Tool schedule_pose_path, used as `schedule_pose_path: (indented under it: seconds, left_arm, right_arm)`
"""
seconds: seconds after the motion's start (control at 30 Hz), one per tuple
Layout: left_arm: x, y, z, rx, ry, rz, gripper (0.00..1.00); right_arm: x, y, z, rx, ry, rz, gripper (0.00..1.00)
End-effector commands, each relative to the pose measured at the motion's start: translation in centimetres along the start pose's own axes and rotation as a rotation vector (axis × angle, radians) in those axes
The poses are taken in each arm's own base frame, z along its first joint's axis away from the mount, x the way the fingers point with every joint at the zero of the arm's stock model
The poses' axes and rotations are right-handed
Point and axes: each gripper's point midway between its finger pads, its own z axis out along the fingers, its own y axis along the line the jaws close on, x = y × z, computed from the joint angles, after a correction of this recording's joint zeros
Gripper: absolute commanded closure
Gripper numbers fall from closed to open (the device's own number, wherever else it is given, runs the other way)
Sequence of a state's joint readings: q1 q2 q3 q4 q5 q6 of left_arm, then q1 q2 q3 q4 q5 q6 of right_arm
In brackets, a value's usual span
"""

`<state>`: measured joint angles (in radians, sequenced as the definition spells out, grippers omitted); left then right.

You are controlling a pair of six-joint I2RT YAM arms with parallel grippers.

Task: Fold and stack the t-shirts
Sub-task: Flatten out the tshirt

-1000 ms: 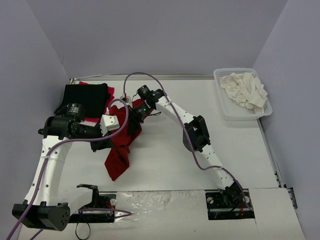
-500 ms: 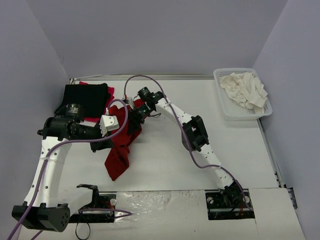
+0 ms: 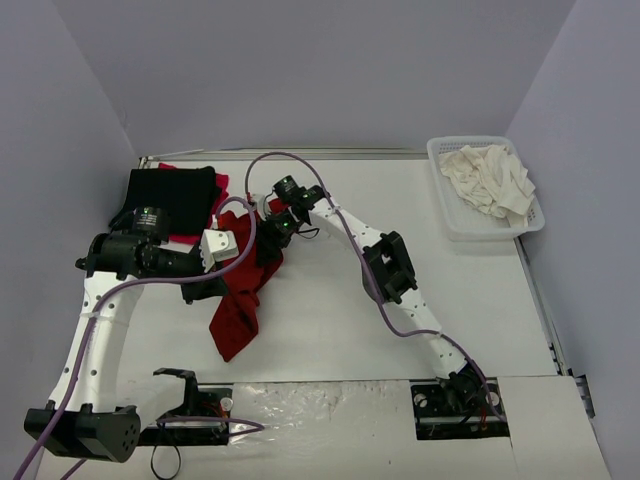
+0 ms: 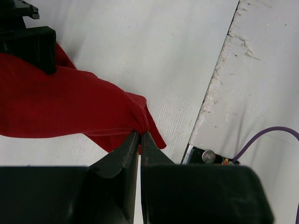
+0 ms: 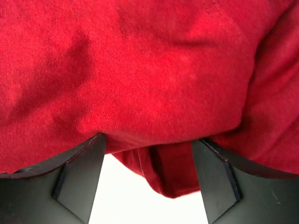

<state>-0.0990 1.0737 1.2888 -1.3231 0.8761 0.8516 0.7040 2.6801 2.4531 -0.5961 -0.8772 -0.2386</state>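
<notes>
A dark red t-shirt (image 3: 238, 305) lies bunched left of the table's middle. My left gripper (image 3: 212, 290) is shut on a fold of it; in the left wrist view the jaws (image 4: 139, 134) pinch the cloth (image 4: 70, 107) at its edge, just above the table. My right gripper (image 3: 268, 238) is at the shirt's far end. In the right wrist view it (image 5: 147, 156) is open, with the red cloth (image 5: 149, 70) pressed against and draped between the fingers (image 5: 79, 179). A folded black t-shirt (image 3: 170, 195) lies on a bright red one (image 3: 218, 184) at the far left.
A white lattice basket (image 3: 445, 215) at the far right holds crumpled cream-white shirts (image 3: 490, 178). Purple cables loop over both arms. A table seam and an arm base (image 4: 205, 156) show near the front edge. Grey walls close in on the left, back and right.
My right gripper has shifted slightly left and farther onto the shirt's far end, and the cloth there has bunched a little. The left arm has stayed put.
</notes>
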Motion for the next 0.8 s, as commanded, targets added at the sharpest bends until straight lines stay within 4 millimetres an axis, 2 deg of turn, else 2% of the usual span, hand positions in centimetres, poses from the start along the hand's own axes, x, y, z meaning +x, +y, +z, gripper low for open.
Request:
schedule_pose_path:
  seconds: [0.0, 0.03, 0.07, 0.17, 0.3, 0.37, 0.4, 0.5, 0.53, 0.6, 0.63, 0.67, 0.7, 0.73, 0.77]
  left_arm:
    - [0.1, -2.6, -0.5, 0.084, -0.003, -0.052, 0.98]
    - [0.1, -2.6, -0.4, 0.084, -0.002, -0.053, 0.98]
    - [0.1, -2.6, -0.4, 0.084, -0.003, -0.052, 0.98]
    - [0.1, -2.6, -0.4, 0.083, -0.005, -0.051, 0.98]
    - [0.1, -2.5, -0.4, 0.077, -0.004, -0.048, 0.98]
    - [0.2, -2.1, -0.2, 0.066, 0.0, -0.044, 0.98]
    - [0.4, -1.9, -0.2, 0.061, 0.006, -0.049, 0.98]
    - [0.3, -1.7, 0.0, 0.062, 0.004, -0.048, 0.98]
    - [0.2, -1.6, 0.0, 0.065, 0.001, -0.045, 0.98]
    - [-0.2, -1.7, -0.1, 0.073, -0.015, -0.038, 0.98]
    - [-0.5, -1.7, -0.2, 0.071, -0.022, -0.03, 0.98]
    - [-0.6, -1.7, -0.3, 0.073, -0.025, -0.023, 0.98]
    - [-0.8, -1.8, -0.3, 0.077, -0.028, -0.016, 0.98]
    - [-1.0, -1.8, -0.5, 0.075, -0.034, -0.007, 0.98]
    - [-1.1, -1.8, -0.5, 0.077, -0.035, -0.001, 0.98]
  right_arm:
    - [0.2, 0.6, 1.3, -0.006, 0.014, -0.01, 0.33]
    - [0.2, 1.0, 1.5, -0.027, 0.01, -0.012, 0.49]
    - [0.0, 1.2, 1.6, -0.034, 0.006, -0.011, 0.6]
    - [-0.7, 1.5, 1.3, -0.03, -0.006, -0.025, 1.0]
    - [-1.0, 1.4, -0.2, 0.039, 0.004, -0.075, 1.0]
    - [-1.0, 1.4, -1.9, 0.108, 0.021, -0.102, 1.0]
    - [-0.8, 0.6, -3.0, 0.166, 0.033, -0.11, 1.0]
    - [-1.5, 1.2, -7.0, 0.239, 0.017, -0.107, 1.0]
    - [-2.3, 1.5, -9.7, 0.27, -0.011, -0.109, 1.0]
    - [-2.7, 1.6, -12.9, 0.319, -0.031, -0.1, 1.0]
    - [-3.0, 1.6, -15.9, 0.359, -0.059, -0.093, 1.0]
    - [-2.6, 1.8, -17.3, 0.368, -0.056, -0.076, 1.0]
    - [-3.1, 2.7, -19.4, 0.388, -0.081, -0.086, 1.0]
    - [-2.6, 2.2, -20.9, 0.409, -0.084, -0.07, 1.0]
    - [-1.1, 2.2, -21.4, 0.411, -0.055, -0.042, 1.0]
